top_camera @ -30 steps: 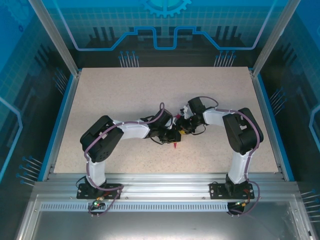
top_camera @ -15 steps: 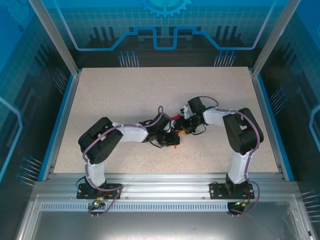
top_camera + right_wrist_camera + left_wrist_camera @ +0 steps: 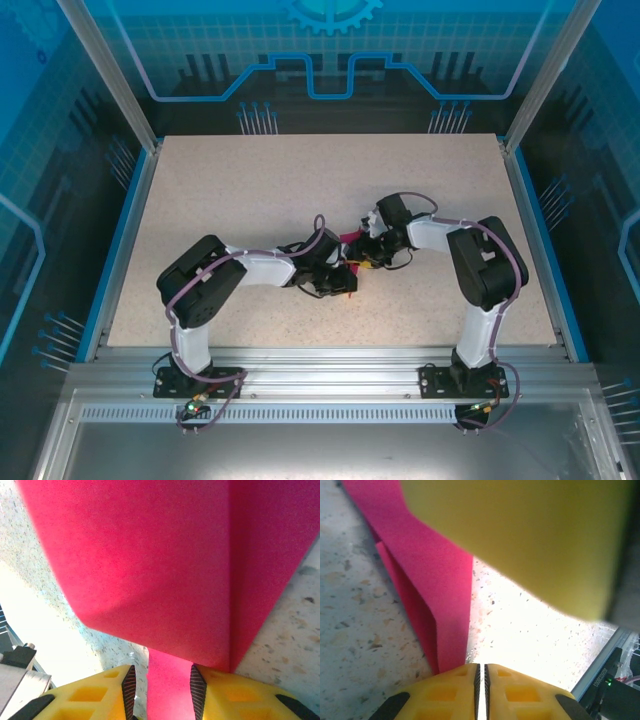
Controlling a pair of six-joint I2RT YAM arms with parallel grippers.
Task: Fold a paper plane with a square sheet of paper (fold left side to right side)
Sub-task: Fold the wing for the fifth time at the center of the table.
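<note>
The magenta-pink sheet of paper lies folded in layers on the table between the two arms, which cover most of it from above. In the left wrist view it is a narrow creased strip left of my left gripper, whose jaws are nearly shut with only a small gap and nothing between them. The left gripper sits low on the table at the paper's near end. My right gripper stands open astride a strip of the paper, its right pad at the paper's edge. From above, the right gripper is just right of the left one.
One yellow finger of the right gripper looms blurred close above the left wrist camera. The speckled tabletop is ringed by blue rails and glass walls. An aluminium rail carries both arm bases at the near edge.
The left gripper has dropped lower and shifted slightly towards the near edge. The pink tip that pointed towards the near edge is now mostly covered. The right arm has held still.
</note>
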